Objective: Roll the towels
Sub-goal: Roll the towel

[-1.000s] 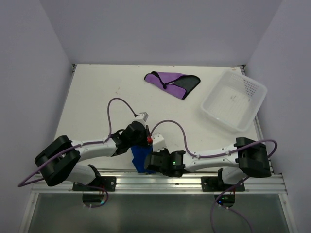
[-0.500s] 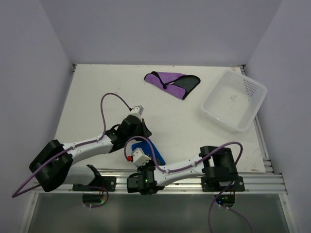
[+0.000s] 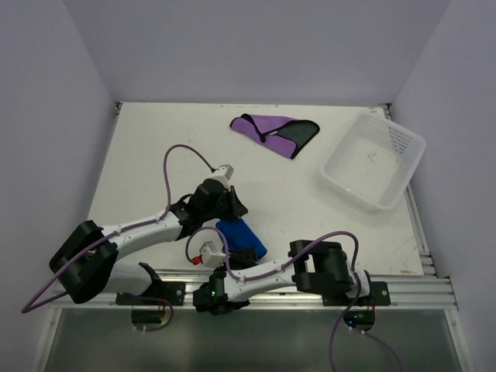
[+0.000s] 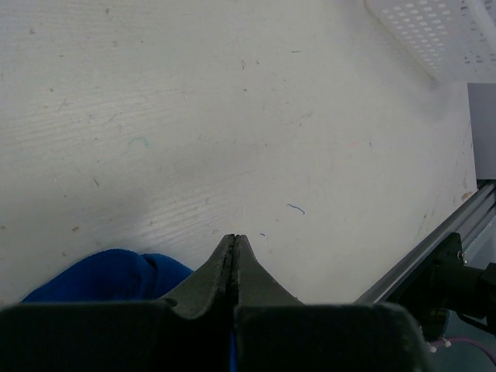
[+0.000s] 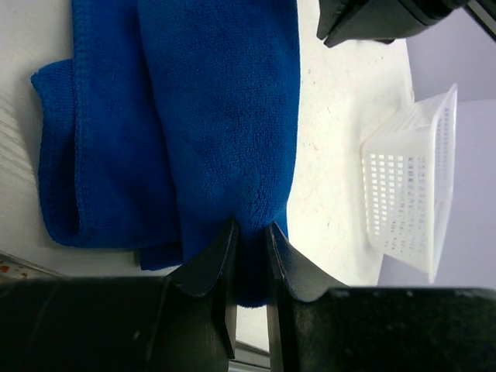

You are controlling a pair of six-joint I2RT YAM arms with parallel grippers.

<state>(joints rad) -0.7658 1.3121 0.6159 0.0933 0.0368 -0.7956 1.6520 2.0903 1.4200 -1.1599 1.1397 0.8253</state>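
The right arm has folded back toward the frame's bottom, the blue towel (image 3: 242, 239) lying lower centre. The right gripper (image 5: 248, 232) nips its edge narrowly; the left gripper (image 4: 234, 240) sits closed beside it. Further pulling may drag that towel off the table (image 3: 155, 147).

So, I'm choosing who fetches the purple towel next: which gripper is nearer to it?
Left. The left gripper sits at the far end of the blue towel, toward the purple towel; the right gripper pinches the blue towel's near end, farther away.
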